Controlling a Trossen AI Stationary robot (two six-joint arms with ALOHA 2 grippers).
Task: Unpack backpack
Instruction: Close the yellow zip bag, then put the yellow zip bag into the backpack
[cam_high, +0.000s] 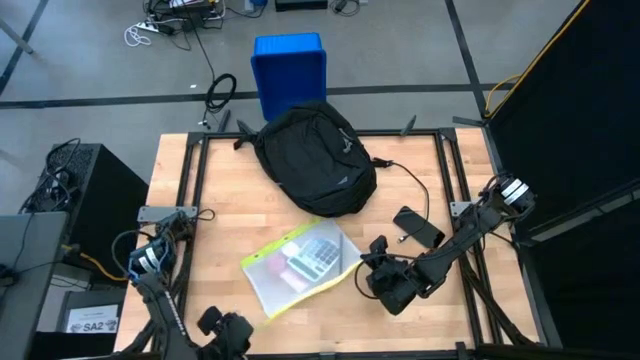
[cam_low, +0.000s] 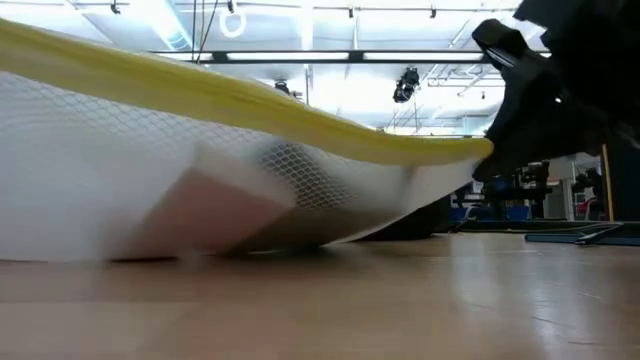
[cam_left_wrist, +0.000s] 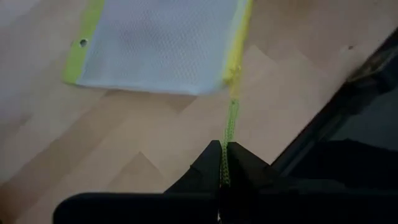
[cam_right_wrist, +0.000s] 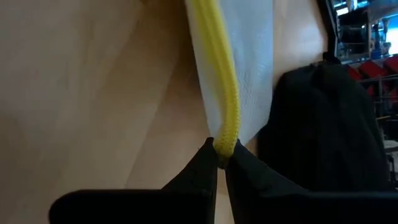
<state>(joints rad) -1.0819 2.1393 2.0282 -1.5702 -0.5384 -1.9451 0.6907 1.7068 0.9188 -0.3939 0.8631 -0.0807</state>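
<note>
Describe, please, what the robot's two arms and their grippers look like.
Both arms are dark, nearly black, built of jointed links. The right arm carries a white-and-blue band near its base, and the left arm has a similar pale band with blue. The right gripper and left gripper each end in two matte black fingers that taper to narrow tips.

A robotics lab: a framed wooden bench on bare concrete floor, loose cables, ceiling strip lights.
</note>
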